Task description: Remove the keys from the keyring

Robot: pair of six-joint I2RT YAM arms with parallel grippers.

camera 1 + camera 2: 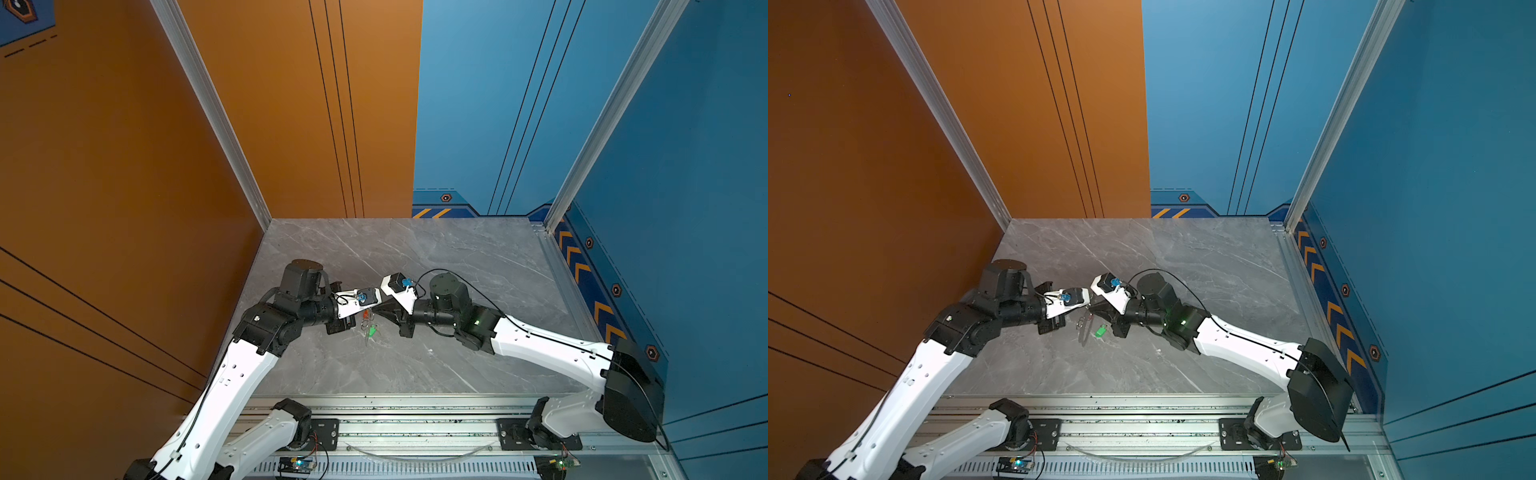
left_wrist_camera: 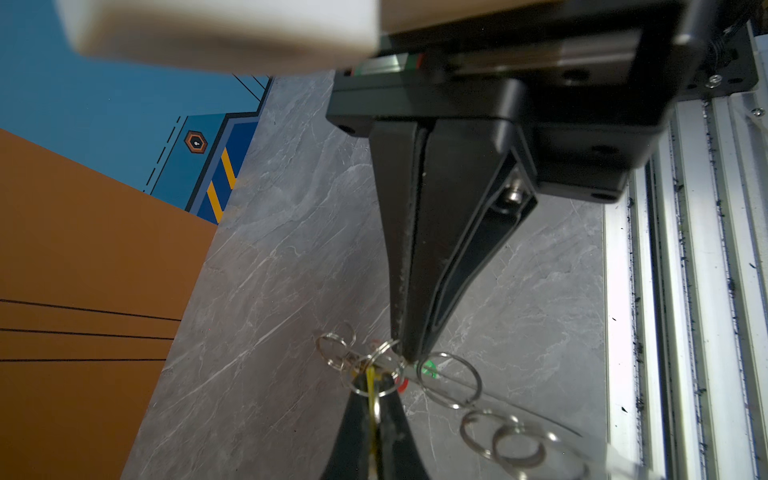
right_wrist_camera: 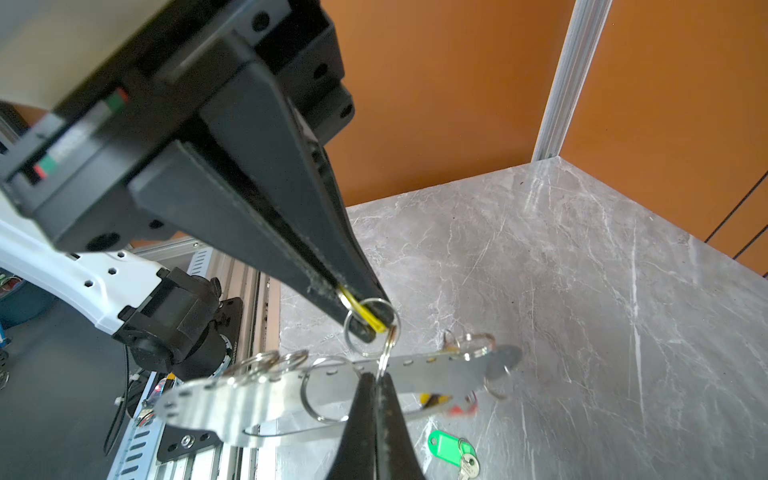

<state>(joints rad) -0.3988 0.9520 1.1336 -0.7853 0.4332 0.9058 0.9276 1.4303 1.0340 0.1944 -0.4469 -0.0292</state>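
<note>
The step in hand was taking off the yellow key (image 3: 365,316). The left gripper was clenched on its yellow tag. The right gripper was clenched at the ringed edge of the keyring (image 3: 257,399); whether it pinched the plate itself or a small ring there, I could not tell. The two grippers stood tip to tip in the air above the table (image 3: 582,291), nearer its left edge than its right one, so the keyring hung free, with a red tag (image 3: 461,409) under it. The green key (image 3: 451,446) lay loose on the table below. In my judgement, the next move called for the left gripper to work the split ring out while the right one held the plate steady.
</note>
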